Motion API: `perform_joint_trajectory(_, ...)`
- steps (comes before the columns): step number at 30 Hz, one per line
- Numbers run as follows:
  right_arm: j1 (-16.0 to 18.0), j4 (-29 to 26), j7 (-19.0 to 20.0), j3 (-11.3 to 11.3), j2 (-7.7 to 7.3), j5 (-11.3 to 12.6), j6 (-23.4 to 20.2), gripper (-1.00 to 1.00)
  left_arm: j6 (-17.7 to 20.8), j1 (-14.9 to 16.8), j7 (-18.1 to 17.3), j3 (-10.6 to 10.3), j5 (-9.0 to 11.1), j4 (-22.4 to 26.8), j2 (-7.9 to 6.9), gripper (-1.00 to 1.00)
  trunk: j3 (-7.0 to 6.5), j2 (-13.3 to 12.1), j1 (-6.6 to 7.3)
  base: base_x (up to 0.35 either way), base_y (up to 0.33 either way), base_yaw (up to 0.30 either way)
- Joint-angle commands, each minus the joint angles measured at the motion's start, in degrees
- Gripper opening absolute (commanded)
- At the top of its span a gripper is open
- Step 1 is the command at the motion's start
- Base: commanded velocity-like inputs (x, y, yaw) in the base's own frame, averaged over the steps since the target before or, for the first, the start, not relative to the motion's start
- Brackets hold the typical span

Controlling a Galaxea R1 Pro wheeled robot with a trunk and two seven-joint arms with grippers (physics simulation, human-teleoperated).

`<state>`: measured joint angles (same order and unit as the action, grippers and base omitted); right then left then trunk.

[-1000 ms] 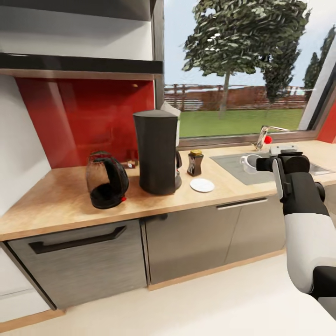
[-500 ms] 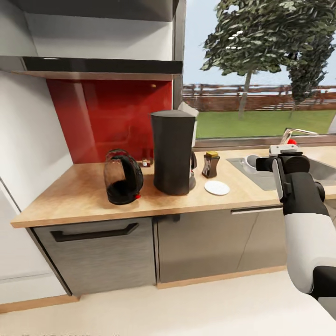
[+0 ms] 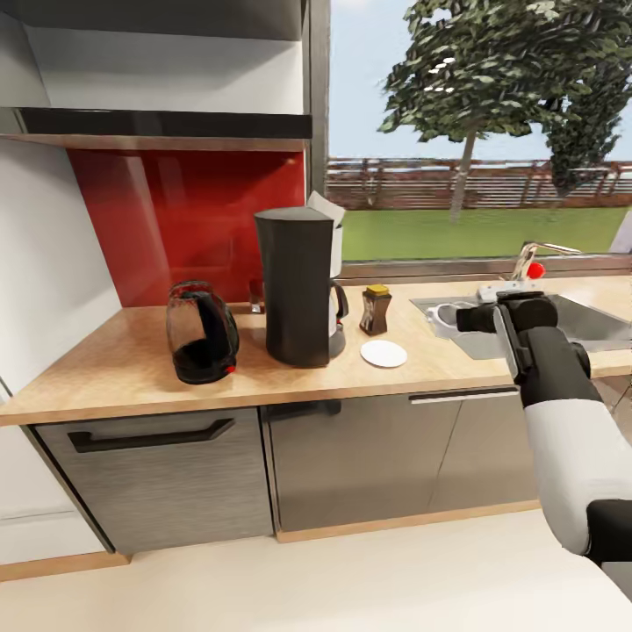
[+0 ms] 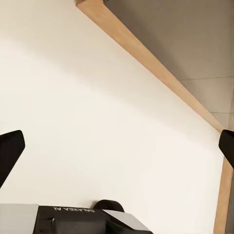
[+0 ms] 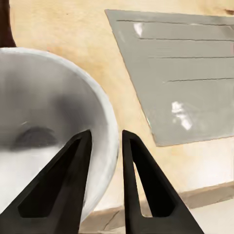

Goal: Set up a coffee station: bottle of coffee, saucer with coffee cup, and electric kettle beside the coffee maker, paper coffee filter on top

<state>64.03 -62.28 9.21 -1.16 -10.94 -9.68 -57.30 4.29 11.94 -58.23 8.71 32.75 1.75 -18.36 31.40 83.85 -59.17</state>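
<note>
2 fingers of the right claw (image 5: pixel 103 183) pinch the coffee cup's (image 5: pixel 44 146) rim.

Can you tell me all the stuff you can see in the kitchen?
coffee maker: 1, dark grey, middle of countertop
paper coffee filter: 1, white, on top of coffee maker
electric kettle: 1, glass and black, beside coffee maker
bottle of coffee: 1, brown, gold lid, beside coffee maker
saucer: 1, white, bare, near bottle
coffee cup: 1, white, its wall between the gripper fingers
sink: 1, grey
kitchen shelf: 1, black, on wall
right gripper: 1, black, shut on coffee cup
left gripper: 1, black, open above floor
</note>
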Motion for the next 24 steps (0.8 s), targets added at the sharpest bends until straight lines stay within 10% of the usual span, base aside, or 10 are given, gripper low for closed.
perform_joint_trajectory(1,0.81,1.51,5.24,5.14,-1.42,-1.71,-0.16,-1.0,0.46,0.01,-0.23,0.48,-0.23,0.01,-0.01,1.0,0.06,0.04,0.01,0.0,-0.014,0.0)
perform_joint_trajectory(11,3.1,2.65,20.11,11.97,-3.66,-1.92,-0.14,-1.0,0.39,0.01,-0.22,0.52,-0.23,0.01,-0.01,1.0,0.06,0.04,0.01,0.002,-0.003,0.0)
perform_joint_trajectory(20,3.63,2.57,23.4,15.33,-4.04,-1.93,-0.09,-1.0,0.37,0.01,-0.22,0.51,-0.23,0.01,-0.01,1.0,0.06,0.04,0.01,0.136,0.0,0.0)
perform_joint_trajectory(24,3.64,2.65,23.48,20.48,-4.01,-1.89,-0.09,-1.0,0.37,0.01,-0.22,0.52,-0.23,0.01,-0.01,1.0,0.06,0.04,0.01,0.128,0.0,0.0)
